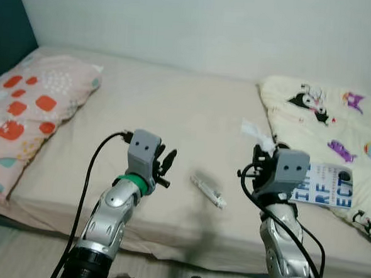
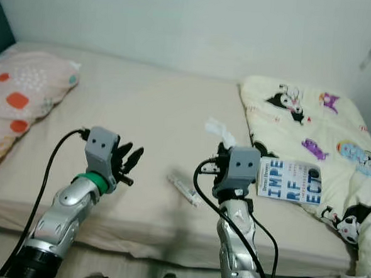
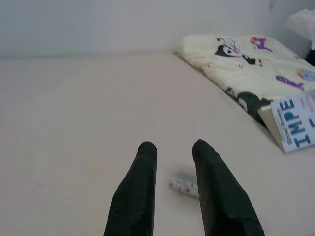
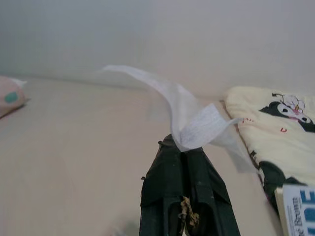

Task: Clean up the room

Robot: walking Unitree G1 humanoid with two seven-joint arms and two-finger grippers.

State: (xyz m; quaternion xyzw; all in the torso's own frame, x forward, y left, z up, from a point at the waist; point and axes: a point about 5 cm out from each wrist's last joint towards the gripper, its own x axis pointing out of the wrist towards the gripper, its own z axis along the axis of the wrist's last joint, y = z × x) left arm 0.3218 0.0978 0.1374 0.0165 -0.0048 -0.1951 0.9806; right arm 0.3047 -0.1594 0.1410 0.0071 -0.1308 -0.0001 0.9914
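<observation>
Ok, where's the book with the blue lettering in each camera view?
Left eye view: book at the right, on the blanket's near edge.
Right eye view: book right of centre, same spot.
Left wrist view: book beyond the open left gripper.
Right wrist view: its corner beside the right gripper, shut on a tissue.
Shared landmark: the cartoon blanket.

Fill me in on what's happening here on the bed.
The robot stands at the bed, tidying. Its right gripper is shut on a white tissue, held up above the sheet. Its left gripper is open and hovers over the mattress, with a small white tube lying just ahead of it. A book rests on the cartoon-print blanket to the right, and a patterned pillow lies at the left end.
</observation>
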